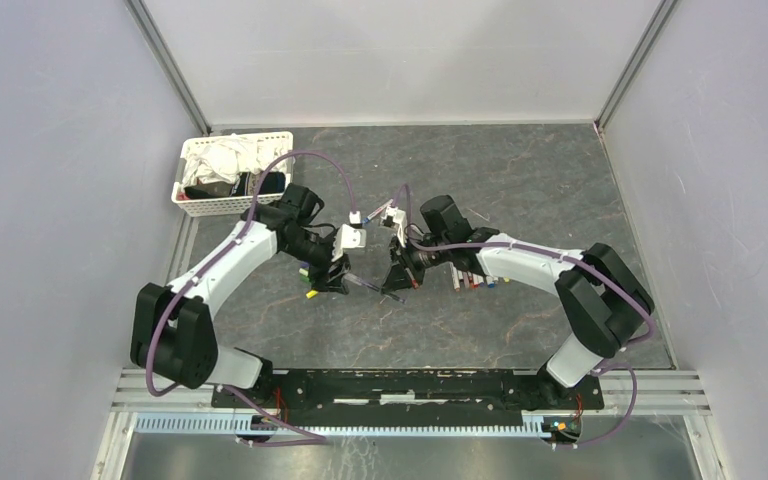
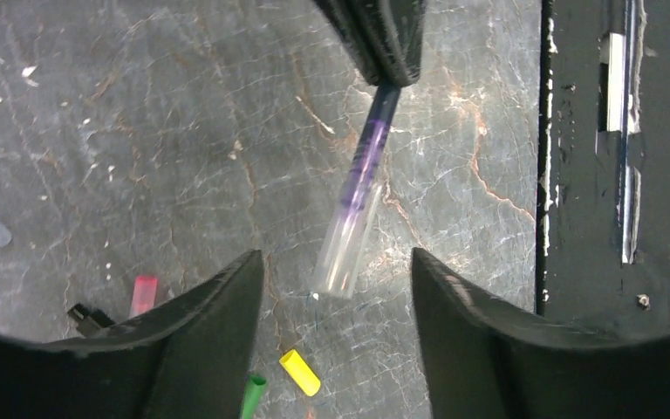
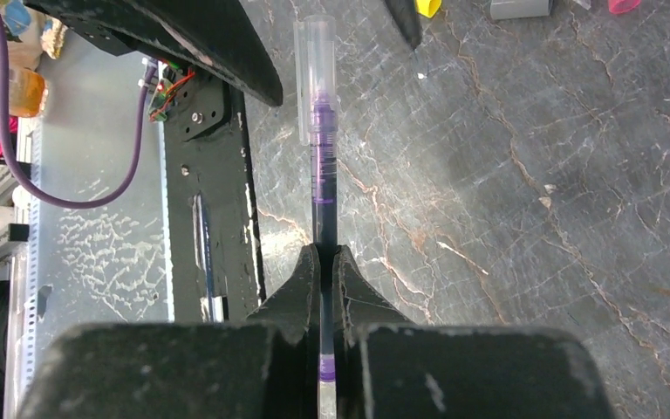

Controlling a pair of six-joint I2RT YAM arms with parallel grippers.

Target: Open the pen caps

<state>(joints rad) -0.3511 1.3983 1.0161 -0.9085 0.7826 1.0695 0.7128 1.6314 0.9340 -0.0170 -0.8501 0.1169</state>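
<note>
Alignment is what this step hangs on. The clear cap [image 2: 342, 253] sits on the end of the purple pen [image 3: 324, 183], which hangs in the air well above the table between my two arms. My right gripper [image 3: 324, 262] is clenched on the barrel, well back from the cap, and the pen runs straight out from between its jaws. My left gripper [image 2: 336, 301] is released. Its fingers [image 2: 218, 336] flank the cap tip with a gap on each side and touch nothing.

To do this well I would slide the left in a little further, since only the very end of the cap lies between the pads. Then I would close squarely on the clear plastic alone, short of the purple collar. The pen lies tilted across the left wrist view, so the pull should follow that line and not the gripper's own axis. A crooked tug would likely bend the pen or let the slick cap slip.

Below lie a red cap [image 2: 142, 292], a yellow cap [image 2: 300, 373] and a green cap [image 2: 253, 394], all loose. A row of pens [image 1: 470, 280] waits beside the right forearm.

The mat [image 1: 520, 180] is dark grey, veined with pale cracks, and a white basket [image 1: 222, 206] stands at its far left corner. Pale walls [image 1: 390, 60] close three sides, and a black rail [image 1: 410, 385] runs along the near edge.
</note>
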